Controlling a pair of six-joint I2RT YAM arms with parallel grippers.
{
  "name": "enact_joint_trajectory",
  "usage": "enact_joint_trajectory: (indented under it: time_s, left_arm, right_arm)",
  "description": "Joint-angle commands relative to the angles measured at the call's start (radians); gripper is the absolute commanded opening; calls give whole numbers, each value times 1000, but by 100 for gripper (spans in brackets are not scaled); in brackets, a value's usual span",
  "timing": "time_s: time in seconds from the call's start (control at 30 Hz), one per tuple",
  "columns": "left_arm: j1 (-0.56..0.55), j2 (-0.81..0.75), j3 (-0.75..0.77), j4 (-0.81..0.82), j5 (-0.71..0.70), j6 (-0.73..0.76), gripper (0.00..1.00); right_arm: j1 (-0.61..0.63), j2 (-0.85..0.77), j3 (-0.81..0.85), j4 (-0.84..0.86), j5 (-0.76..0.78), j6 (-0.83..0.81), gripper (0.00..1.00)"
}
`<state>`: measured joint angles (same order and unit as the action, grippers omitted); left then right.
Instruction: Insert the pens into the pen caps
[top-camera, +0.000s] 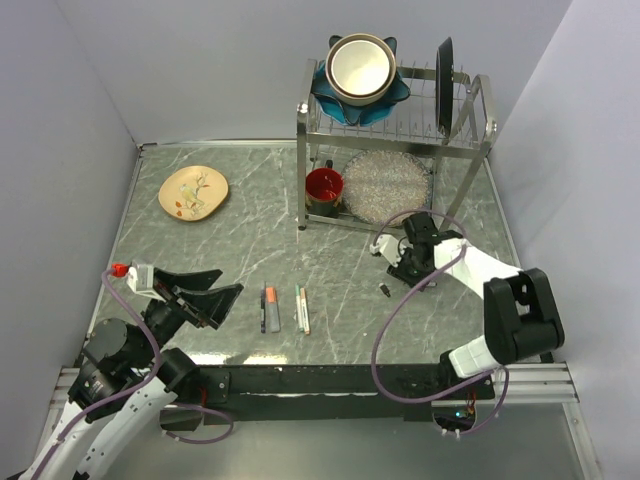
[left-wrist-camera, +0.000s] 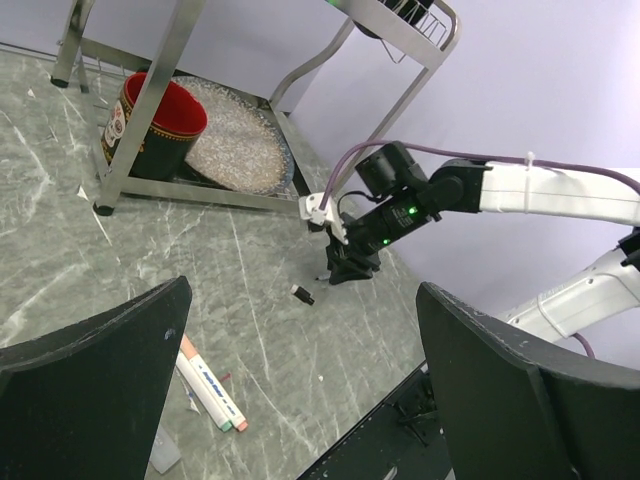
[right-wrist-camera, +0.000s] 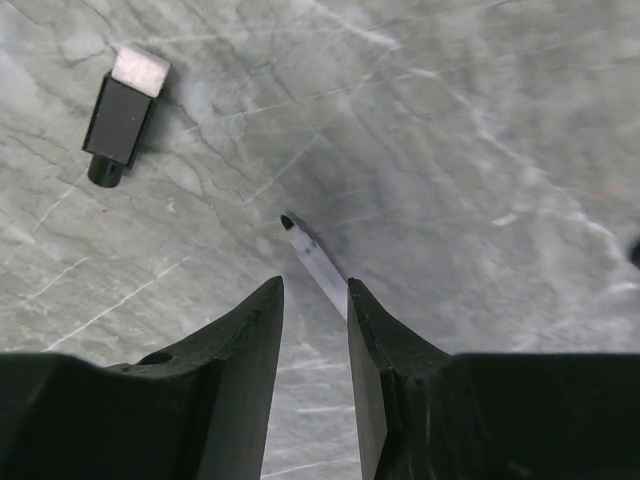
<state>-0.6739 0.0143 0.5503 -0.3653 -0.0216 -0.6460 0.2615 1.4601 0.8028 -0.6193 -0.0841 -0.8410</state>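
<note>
A thin white pen with a black tip (right-wrist-camera: 318, 258) lies on the marble table and runs under my right gripper's (right-wrist-camera: 315, 292) right finger. The jaws stand narrowly apart, with bare table showing between them. A black pen cap with a white end (right-wrist-camera: 120, 112) lies loose to the upper left, and it also shows in the top view (top-camera: 385, 290). The right gripper (top-camera: 402, 262) is low over the table. Two white pens with teal and salmon ends (top-camera: 302, 308) and a grey pen with an orange part (top-camera: 270, 305) lie at the centre front. My left gripper (top-camera: 225, 298) is open and empty beside them.
A steel dish rack (top-camera: 390, 130) stands at the back. It holds a blue bowl with a cream bowl in it (top-camera: 358, 70), a dark plate (top-camera: 444, 70), a red mug (top-camera: 324, 186) and a glass plate (top-camera: 386, 182). A beige plate (top-camera: 193, 191) lies at the back left.
</note>
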Motion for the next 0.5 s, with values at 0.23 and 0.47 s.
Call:
enact_joint_trajectory:
  time_s: [0.23,0.47]
  left_arm:
    - [0,-11,30,9,-28,19,99]
    - [-1,-47,26,11,-32,19,99]
  right_arm:
    - [-24,147,76,-10,7,-15,33]
    - [-30,207,128,-42,-22,48,0]
